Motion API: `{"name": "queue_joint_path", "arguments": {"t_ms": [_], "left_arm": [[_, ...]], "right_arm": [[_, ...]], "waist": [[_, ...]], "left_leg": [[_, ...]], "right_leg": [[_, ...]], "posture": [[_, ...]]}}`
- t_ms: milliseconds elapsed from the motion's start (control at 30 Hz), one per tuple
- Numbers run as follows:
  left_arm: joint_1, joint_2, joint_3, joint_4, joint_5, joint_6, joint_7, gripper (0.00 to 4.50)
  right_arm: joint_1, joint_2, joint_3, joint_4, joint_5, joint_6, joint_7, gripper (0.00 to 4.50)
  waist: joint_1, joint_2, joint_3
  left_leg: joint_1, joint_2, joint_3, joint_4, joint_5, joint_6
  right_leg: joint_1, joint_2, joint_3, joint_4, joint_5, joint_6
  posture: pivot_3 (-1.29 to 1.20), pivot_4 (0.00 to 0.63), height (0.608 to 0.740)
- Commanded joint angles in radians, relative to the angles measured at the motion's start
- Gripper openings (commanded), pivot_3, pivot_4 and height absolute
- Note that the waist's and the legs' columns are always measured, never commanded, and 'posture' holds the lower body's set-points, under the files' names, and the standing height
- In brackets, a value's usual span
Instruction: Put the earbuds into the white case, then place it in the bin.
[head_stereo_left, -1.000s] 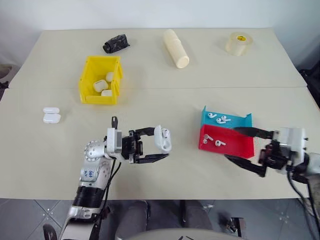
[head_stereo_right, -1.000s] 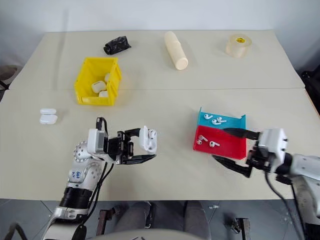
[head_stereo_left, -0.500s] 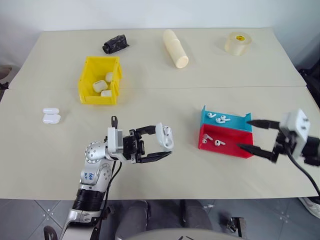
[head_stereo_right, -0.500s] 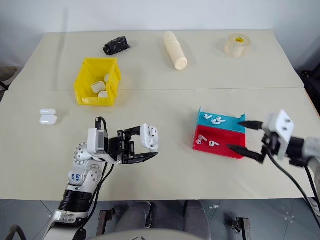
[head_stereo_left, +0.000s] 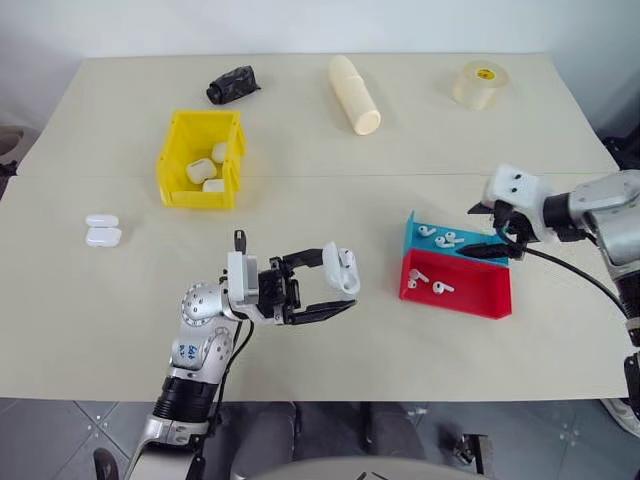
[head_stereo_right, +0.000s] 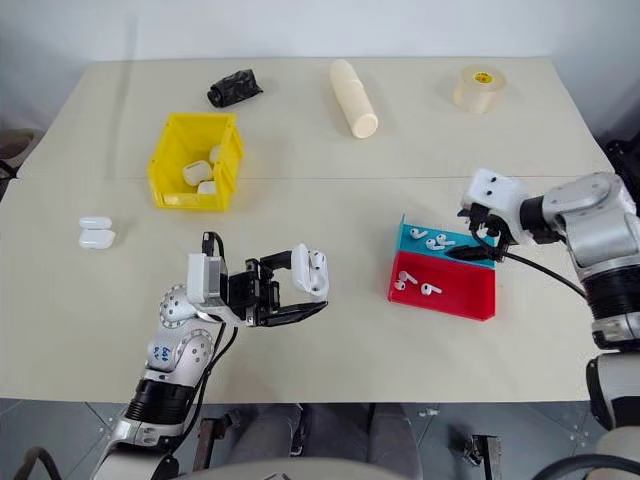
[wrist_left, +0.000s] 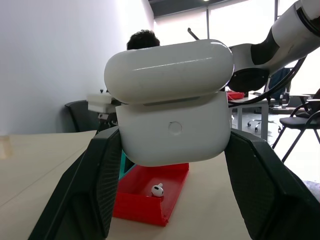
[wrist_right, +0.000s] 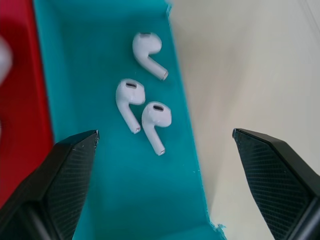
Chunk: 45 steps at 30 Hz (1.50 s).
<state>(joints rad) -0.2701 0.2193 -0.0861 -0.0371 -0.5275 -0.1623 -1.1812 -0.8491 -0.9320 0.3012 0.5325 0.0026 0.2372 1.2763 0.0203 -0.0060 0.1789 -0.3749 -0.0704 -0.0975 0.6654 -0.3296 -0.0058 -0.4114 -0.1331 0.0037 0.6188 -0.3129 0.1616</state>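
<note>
A: What does the left claw (head_stereo_left: 335, 293) have?

B: It is clamped on the small glossy white rounded case (head_stereo_left: 341, 270), held above the pale beige counter (head_stereo_left: 330, 200) with the lid tipped partly open. The left wrist view shows the case (wrist_left: 172, 105) squeezed between both black fingers (wrist_left: 95, 190).

A: And the right claw (wrist_right: 165, 150)?

B: Spread wide and holding nothing, hanging over the teal plastic tray (wrist_right: 100, 165). Three tiny white earbuds (wrist_right: 131, 99) with short stems lie in that tray between its fingers, close together. The red plastic tray (head_stereo_left: 470, 290) sits touching the teal one on the near side, with two more earbuds (head_stereo_left: 438, 287) in it.

A: Where is the bin?

B: The bright yellow open-topped plastic bin (head_stereo_left: 172, 165) stands well to the left and farther back, three white cases (head_stereo_left: 201, 170) lying inside. One more white case rests on the counter near its left edge. Along the far edge are a crumpled black object (head_stereo_left: 231, 85), a cream cylinder (head_stereo_left: 353, 95) and a roll of clear tape (head_stereo_left: 478, 84).
</note>
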Motion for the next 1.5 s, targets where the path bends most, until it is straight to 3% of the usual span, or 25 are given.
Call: {"name": "queue_joint_path", "arguments": {"t_ms": [33,300,400,567,900,1000,1100,1500], "left_arm": [[0.004,0.0,0.0,-0.053,-0.004,-0.013,0.02,2.75],[0.01,0.004,0.001,-0.063,-0.002,-0.017,0.035,2.75],[0.01,0.007,0.003,-0.066,-0.003,-0.016,0.039,2.75],[0.008,0.01,0.004,-0.066,-0.004,-0.017,0.041,2.75],[-0.002,0.006,-0.002,-0.066,-0.004,-0.015,0.046,2.75],[-0.006,0.005,-0.003,-0.065,-0.004,-0.014,0.047,2.75],[-0.008,0.005,-0.003,-0.066,-0.004,-0.013,0.049,2.75],[-0.012,0.013,-0.002,-0.071,-0.005,-0.009,0.052,2.75]], "right_arm": [[-0.061,0.024,0.009,0.101,-0.053,-0.1,0.022,4.48],[-0.133,0.086,0.035,0.251,-0.132,-0.215,0.091,4.48],[-0.149,0.105,0.034,0.272,-0.143,-0.22,0.111,3.84],[-0.151,0.116,0.036,0.276,-0.168,-0.213,0.138,2.18],[-0.146,0.118,0.033,0.268,-0.185,-0.192,0.148,2.18],[-0.141,0.122,0.032,0.262,-0.183,-0.186,0.153,1.57],[-0.136,0.125,0.03,0.255,-0.183,-0.181,0.152,0.68],[-0.123,0.122,0.017,0.22,-0.174,-0.172,0.151,0.68]], "waist": [[0.0,0.0,0.0],[-0.001,0.0,0.0],[-0.001,0.0,0.0],[-0.002,0.0,0.0],[-0.002,0.0,0.0],[-0.002,0.0,0.0],[-0.002,0.0,0.0],[-0.002,0.0,0.0]], "left_leg": [[0.0,0.0,0.0,0.0,0.0,0.0],[0.0,0.001,0.0,0.001,0.0,0.0],[0.0,0.001,0.0,0.001,0.0,0.0],[0.0,0.001,0.0,0.001,0.0,0.0],[0.0,0.001,0.0,0.002,0.0,0.0],[0.0,0.001,0.0,0.002,0.0,0.0],[0.0,0.001,0.0,0.002,0.0,0.0],[0.0,0.001,0.0,0.002,0.0,0.0]], "right_leg": [[0.0,0.0,0.0,0.0,0.0,0.0],[0.0,0.0,0.0,0.001,0.0,0.0],[0.0,0.0,0.0,0.001,0.0,0.0],[0.0,0.0,0.0,0.001,0.0,0.0],[0.001,0.0,0.0,0.001,0.0,0.0],[0.001,0.0,0.0,0.001,0.0,0.0],[0.001,0.0,0.0,0.002,0.0,0.0],[0.001,0.0,0.0,0.002,0.0,0.0]], "posture": [[0.0,0.15,0.74],[0.0,0.15,0.74],[0.0,0.15,0.74],[0.0,0.15,0.74],[0.0,0.15,0.74],[0.0,0.15,0.74],[0.0,0.15,0.74],[0.0,0.15,0.74]]}}
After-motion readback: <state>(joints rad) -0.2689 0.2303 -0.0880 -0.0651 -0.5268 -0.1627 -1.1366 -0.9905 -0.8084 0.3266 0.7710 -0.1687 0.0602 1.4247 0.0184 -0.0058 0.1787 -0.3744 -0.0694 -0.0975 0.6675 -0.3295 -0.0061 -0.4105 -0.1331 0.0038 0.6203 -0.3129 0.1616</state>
